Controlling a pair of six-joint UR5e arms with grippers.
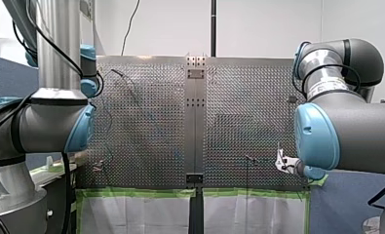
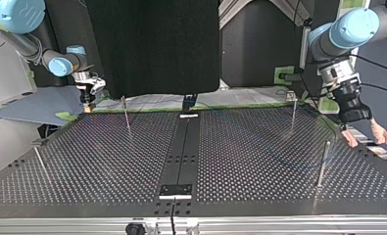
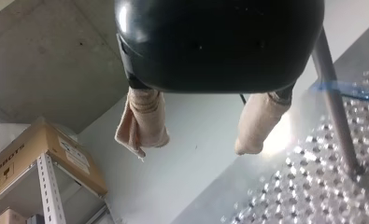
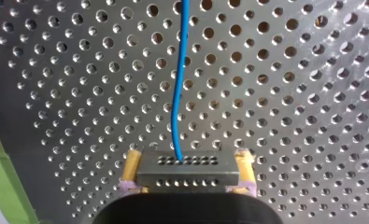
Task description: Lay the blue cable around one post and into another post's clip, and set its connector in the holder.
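My right gripper (image 4: 188, 157) is shut, its yellow pads clamping a grey connector block (image 4: 187, 171) from both sides, just above the perforated table (image 4: 289, 116). The blue cable (image 4: 176, 93) runs from the block straight ahead over the holes. In the top view this gripper (image 2: 87, 104) hangs at the far left edge of the table. My left gripper (image 3: 196, 147) is open with nothing between its beige pads (image 3: 142, 123). Beside it a thin metal post (image 3: 335, 102) rises from the table with the blue cable (image 3: 348, 88) against it. In the top view it (image 2: 365, 136) hovers off the right edge.
Thin posts stand on the table at the top view's far left (image 2: 126, 113), far right (image 2: 294, 111), near right (image 2: 323, 164) and near left (image 2: 40, 162). A dark centre rail (image 2: 183, 147) with small brackets (image 2: 176, 190) splits the table. Cardboard boxes (image 3: 42, 154) sit on shelving beyond the left gripper.
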